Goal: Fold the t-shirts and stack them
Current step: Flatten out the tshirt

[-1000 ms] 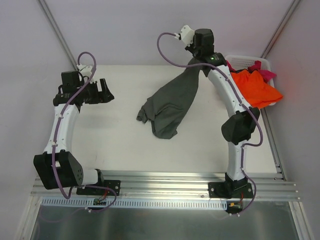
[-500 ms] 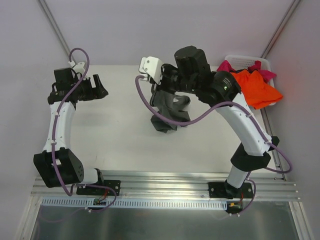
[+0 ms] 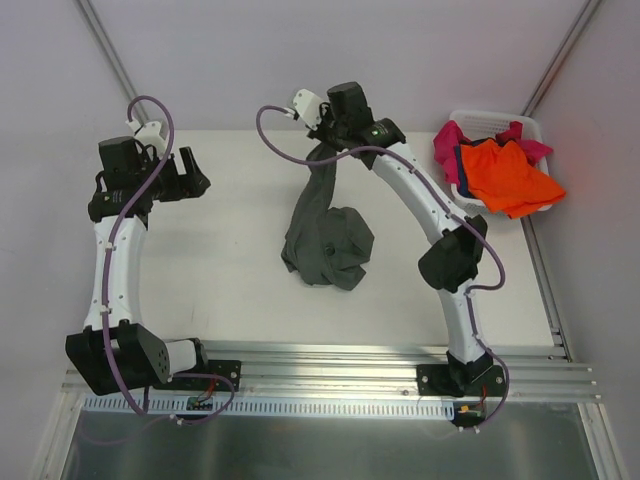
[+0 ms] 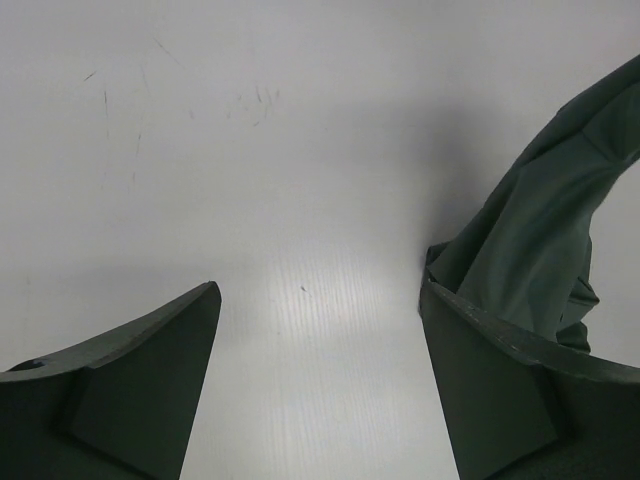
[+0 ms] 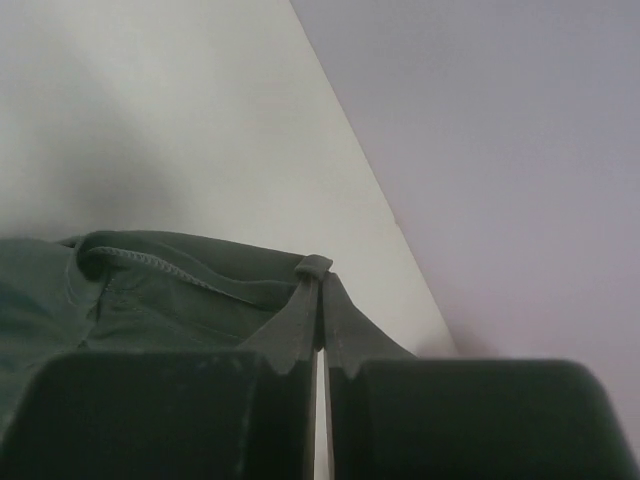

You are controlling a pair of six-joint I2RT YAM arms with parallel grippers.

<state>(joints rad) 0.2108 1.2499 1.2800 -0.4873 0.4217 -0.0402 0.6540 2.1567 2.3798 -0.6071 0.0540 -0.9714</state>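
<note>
Table [image 3: 230, 250]: R end effector [image 5: 319, 282] nips tee [image 3: 325, 240] (L end effector [image 4: 318, 292] agape).

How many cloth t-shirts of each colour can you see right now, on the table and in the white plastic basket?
Dark grey-olive cloth t-shirt: 1
Bright orange cloth t-shirt: 1
Magenta-pink cloth t-shirt: 1
Dark blue cloth t-shirt: 1
Total: 4

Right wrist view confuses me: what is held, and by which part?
A dark grey-olive cloth t-shirt, pinched at a bunched fold by the right end effector.
</note>
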